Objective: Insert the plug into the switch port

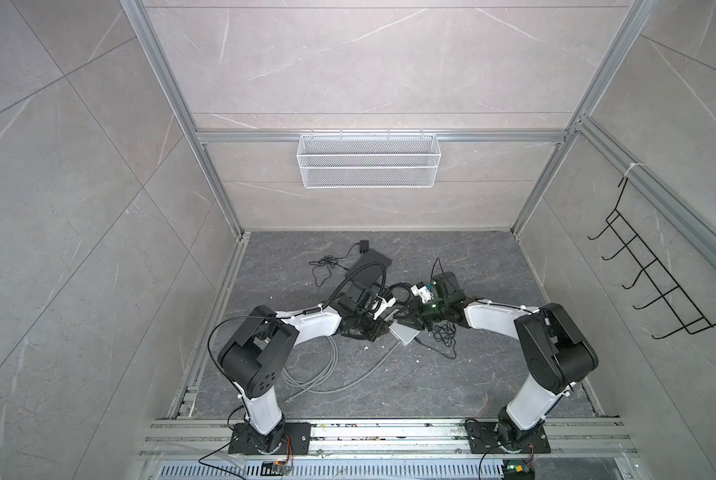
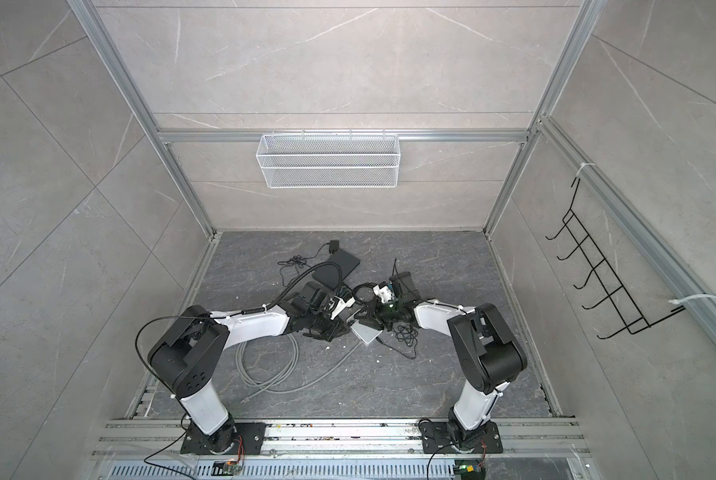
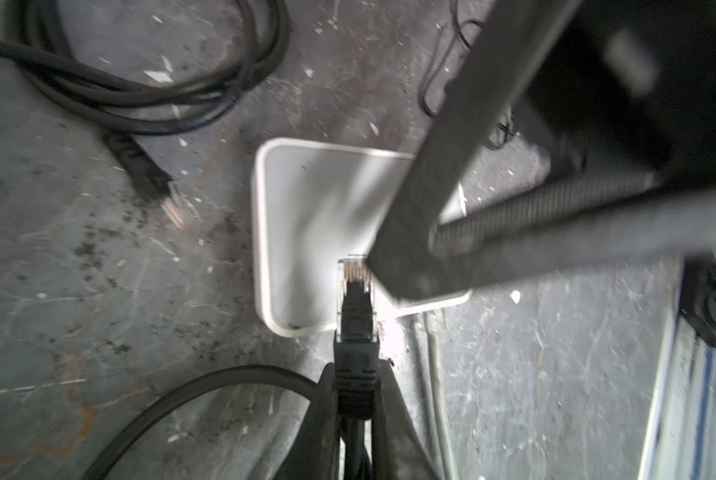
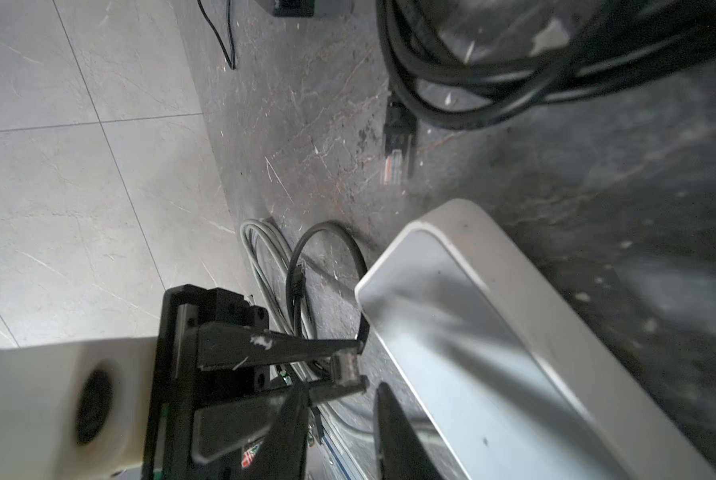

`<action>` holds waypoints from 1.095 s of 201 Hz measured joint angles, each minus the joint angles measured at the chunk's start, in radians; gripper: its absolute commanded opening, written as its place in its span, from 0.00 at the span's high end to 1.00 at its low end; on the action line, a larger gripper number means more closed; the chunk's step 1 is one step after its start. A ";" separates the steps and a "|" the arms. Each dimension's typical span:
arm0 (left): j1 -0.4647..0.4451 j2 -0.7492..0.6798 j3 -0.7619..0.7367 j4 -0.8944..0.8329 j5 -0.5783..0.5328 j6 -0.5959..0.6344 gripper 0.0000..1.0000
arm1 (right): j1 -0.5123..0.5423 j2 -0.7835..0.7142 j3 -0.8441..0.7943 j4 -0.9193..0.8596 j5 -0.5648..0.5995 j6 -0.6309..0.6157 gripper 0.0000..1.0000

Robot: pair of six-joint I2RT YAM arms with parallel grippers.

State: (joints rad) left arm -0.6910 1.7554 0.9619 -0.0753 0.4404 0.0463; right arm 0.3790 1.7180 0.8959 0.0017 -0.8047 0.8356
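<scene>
The plug (image 3: 354,286) is pinched by its black boot in the left gripper (image 3: 354,407) and is held at the edge of the white switch (image 3: 306,216), which is laid flat on the table (image 3: 98,270). The right gripper (image 4: 341,399) is held spread and empty, just beside the switch.

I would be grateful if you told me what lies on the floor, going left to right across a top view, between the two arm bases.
grey cable → switch → black cord
</scene>
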 measured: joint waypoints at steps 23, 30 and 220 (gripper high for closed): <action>0.003 0.000 0.005 -0.038 0.045 0.035 0.87 | -0.015 -0.030 0.042 -0.061 0.000 -0.091 0.68; 0.006 0.000 0.011 -0.053 0.061 0.045 0.86 | -0.015 -0.037 0.044 -0.074 -0.001 -0.115 0.68; 0.137 0.113 0.204 -0.328 0.491 0.187 0.86 | 0.014 -0.262 -0.199 0.125 0.020 -0.800 0.61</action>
State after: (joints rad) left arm -0.5541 1.8679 1.1656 -0.4034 0.9314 0.2329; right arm 0.3935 1.4555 0.6968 0.1268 -0.7845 0.0360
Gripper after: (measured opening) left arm 0.143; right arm 0.387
